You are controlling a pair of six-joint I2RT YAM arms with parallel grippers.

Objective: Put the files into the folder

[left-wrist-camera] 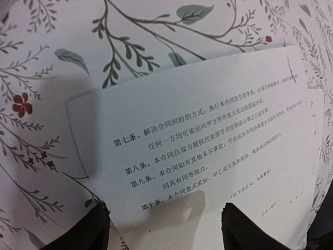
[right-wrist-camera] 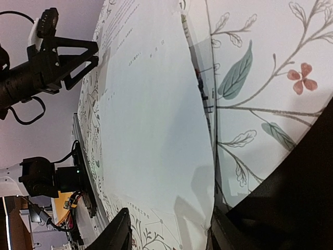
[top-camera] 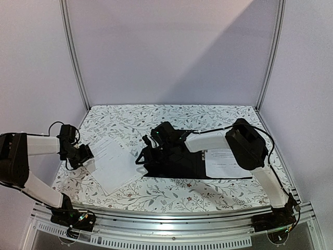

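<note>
Top external: left gripper (top-camera: 83, 154) sits well left of the folder (top-camera: 179, 165), at the outer edge of the files (top-camera: 113, 164), white printed sheets flat on the floral table (top-camera: 171, 117) just left of the folder. Its fingers (left-wrist-camera: 88, 229) are spread wide over the top sheet, gripping nothing. Right gripper (top-camera: 146, 156) is at the folder's left edge, jaws wide apart, nothing held. Folder lies open, black inside up. Another printed sheet (top-camera: 226, 162) lies on the right part of the folder.

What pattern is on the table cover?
Table cover: white, leafy vines, red flowers; left wrist view.
</note>
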